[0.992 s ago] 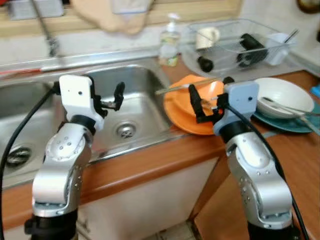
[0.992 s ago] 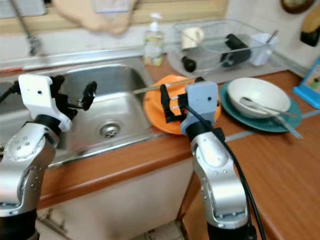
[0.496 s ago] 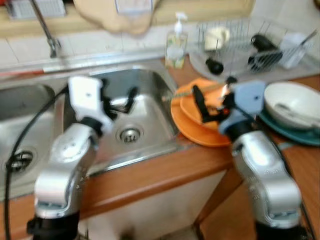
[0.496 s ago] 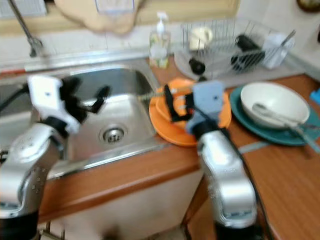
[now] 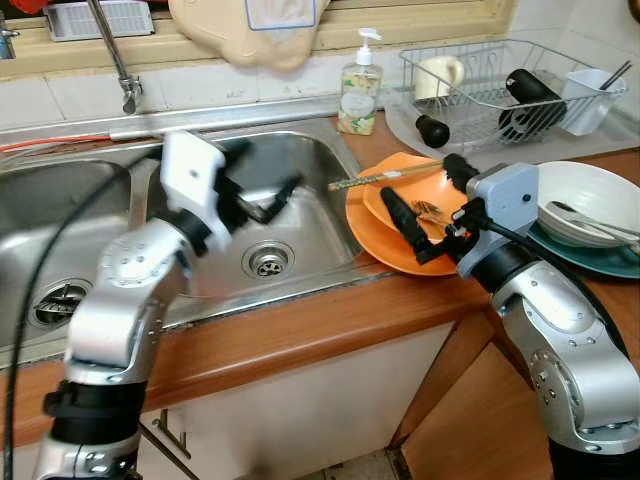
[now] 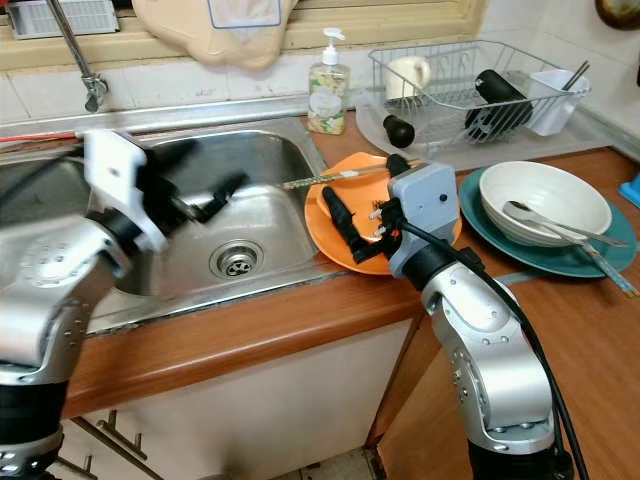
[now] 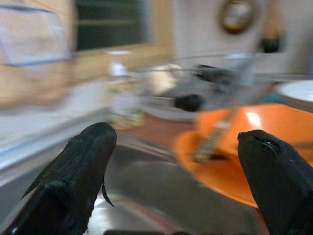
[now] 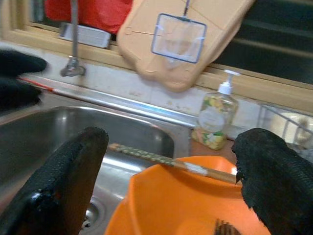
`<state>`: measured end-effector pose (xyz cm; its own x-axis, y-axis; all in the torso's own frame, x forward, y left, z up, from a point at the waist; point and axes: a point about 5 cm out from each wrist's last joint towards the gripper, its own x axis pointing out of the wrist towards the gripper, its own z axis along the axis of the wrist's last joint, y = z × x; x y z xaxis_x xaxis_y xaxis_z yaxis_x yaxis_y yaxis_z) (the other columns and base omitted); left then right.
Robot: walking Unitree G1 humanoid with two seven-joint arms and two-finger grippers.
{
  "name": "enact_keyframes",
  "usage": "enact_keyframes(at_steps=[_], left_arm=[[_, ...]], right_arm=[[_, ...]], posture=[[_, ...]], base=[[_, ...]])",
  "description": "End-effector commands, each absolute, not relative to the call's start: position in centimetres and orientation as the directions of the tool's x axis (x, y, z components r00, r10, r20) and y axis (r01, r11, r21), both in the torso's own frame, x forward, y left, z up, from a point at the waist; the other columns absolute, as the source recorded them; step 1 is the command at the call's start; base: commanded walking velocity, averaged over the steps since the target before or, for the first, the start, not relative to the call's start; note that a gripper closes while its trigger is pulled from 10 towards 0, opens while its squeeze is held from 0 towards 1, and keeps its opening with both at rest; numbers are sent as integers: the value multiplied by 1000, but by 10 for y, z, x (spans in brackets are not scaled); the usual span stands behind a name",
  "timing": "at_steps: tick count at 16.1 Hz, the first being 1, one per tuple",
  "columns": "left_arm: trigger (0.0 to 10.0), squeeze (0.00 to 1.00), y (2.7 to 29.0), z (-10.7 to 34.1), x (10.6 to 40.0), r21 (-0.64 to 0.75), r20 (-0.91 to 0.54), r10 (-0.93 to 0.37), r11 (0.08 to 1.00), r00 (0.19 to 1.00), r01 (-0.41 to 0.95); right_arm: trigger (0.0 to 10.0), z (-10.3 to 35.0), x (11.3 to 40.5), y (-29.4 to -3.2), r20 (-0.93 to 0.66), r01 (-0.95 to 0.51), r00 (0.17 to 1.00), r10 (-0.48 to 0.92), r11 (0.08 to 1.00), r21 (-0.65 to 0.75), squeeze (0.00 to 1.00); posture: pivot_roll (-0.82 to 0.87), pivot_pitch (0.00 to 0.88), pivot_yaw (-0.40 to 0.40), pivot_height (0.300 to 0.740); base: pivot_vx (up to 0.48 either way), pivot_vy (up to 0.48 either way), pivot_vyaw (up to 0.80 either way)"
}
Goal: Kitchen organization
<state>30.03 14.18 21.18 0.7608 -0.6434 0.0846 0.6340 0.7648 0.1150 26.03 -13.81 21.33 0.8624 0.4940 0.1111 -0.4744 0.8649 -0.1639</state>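
Two stacked orange dishes sit on the counter right of the sink, with a fork in the upper one. A pair of chopsticks lies across their far rim, patterned handle ends out over the basin. My right gripper hovers open just above the orange dishes, one finger on each side of the fork. The right wrist view shows the chopsticks and the orange dish between its fingers. My left gripper is open and empty over the right sink basin, pointing toward the dishes.
A white bowl with cutlery rests on a teal plate at the right. Behind stand a wire dish rack with a mug and cups, and a soap bottle. The faucet rises at back left. The wooden counter edge runs in front.
The camera has shifted and sharpened. My left gripper has swung right across the basin toward the orange dishes. The right gripper stays open over the dishes.
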Motion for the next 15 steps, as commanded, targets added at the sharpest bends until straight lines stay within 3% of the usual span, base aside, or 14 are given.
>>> enact_keyframes(at_steps=[1, 4, 8, 15], left_arm=[[10000, 0, 139, 217, 305, 106, 113, -723, 691, 682, 715], [10000, 0, 139, 215, 319, 137, 69, -765, 642, 640, 754], [10000, 0, 126, 205, 325, 78, 5, -882, 471, 472, 879], [10000, 0, 120, 205, 342, 123, -21, -901, 427, 433, 896]], right_arm=[[10000, 218, 255, -141, 107, -515, 839, 533, 842, -159, 0], [10000, 217, 247, -144, 38, -598, 788, 615, 778, -192, 0], [10000, 208, 235, -147, -82, -662, 747, 660, 727, -182, 0], [10000, 208, 232, -141, -85, -664, 744, 663, 718, -207, 0]], posture=[[-96, 0, 32, 740], [-98, 0, 36, 740], [-112, 0, 50, 740], [-119, 0, 70, 740]], base=[[0, 0, 0], [0, 0, 0], [0, 0, 0], [0, 0, 0]])
